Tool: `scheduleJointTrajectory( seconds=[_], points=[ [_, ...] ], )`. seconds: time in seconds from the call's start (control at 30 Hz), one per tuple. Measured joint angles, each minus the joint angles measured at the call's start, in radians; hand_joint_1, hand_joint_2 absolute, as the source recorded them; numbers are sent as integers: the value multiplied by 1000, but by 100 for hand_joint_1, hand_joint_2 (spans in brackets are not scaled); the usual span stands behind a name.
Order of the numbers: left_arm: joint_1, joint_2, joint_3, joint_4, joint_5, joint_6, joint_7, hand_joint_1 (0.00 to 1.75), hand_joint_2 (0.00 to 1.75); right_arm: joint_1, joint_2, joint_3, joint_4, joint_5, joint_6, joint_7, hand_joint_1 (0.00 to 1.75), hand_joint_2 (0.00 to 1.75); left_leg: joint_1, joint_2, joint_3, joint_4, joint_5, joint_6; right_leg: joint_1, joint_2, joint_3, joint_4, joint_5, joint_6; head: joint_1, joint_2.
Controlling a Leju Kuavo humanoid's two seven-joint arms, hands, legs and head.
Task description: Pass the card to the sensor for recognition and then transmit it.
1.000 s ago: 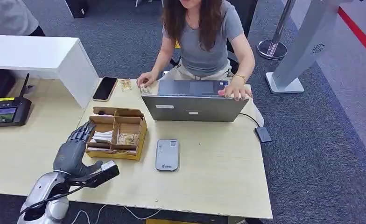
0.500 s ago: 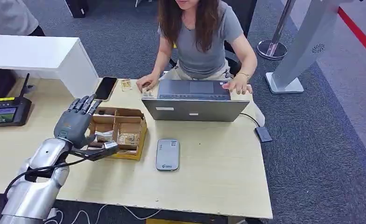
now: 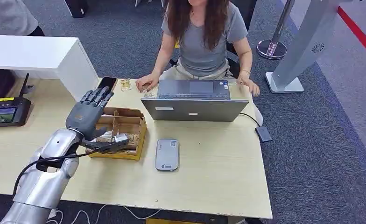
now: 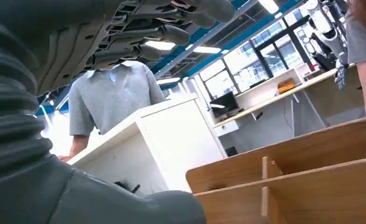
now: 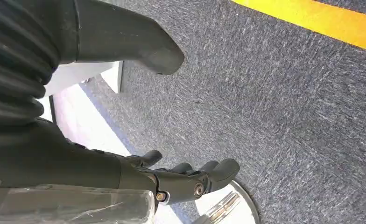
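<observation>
A wooden compartment box [image 3: 125,122] stands on the table left of centre, with cards [image 3: 129,138] lying in its near cells. My left hand [image 3: 87,114] hovers over the box's left side, fingers spread and pointing away toward the phone, holding nothing. In the left wrist view the fingers [image 4: 162,32] and thumb [image 4: 125,207] stand apart above the box's dividers [image 4: 312,186]. A grey flat sensor device [image 3: 167,154] lies on the table right of the box. My right hand [image 5: 172,179] hangs over the carpet with nothing in it.
A person sits behind an open laptop [image 3: 194,108], one hand by small items [image 3: 125,84]. A black phone [image 3: 107,84], a white counter [image 3: 36,58] and a black terminal [image 3: 3,112] stand to the left. A cable leads to a black adapter [image 3: 263,134].
My left arm has risen from the table's near edge and moved forward over the box. The person has taken a hand off the laptop to its far corner.
</observation>
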Motion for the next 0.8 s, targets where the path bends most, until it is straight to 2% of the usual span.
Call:
scheduleJointTrajectory(
  seconds=[0.3, 0.8],
  points=[
    [30, -21, -8, -23, 39, -4, 7, 0, 175, 0, 0, 0, 0, -1, -5, -1, 0, 175, 0, 0, 0, 0, 0, 0, 0, 0, 0, 0, 0, 0, 0, 0],
    [67, -36, -35, -139, 84, -71, 31, 0, 175, 15, 0, -15, -1, -3, -10, -9, 0, 175, 0, 0, 0, 0, 0, 0, 0, 0, 0, 0, 0, 0, 0, 0]
  ],
)
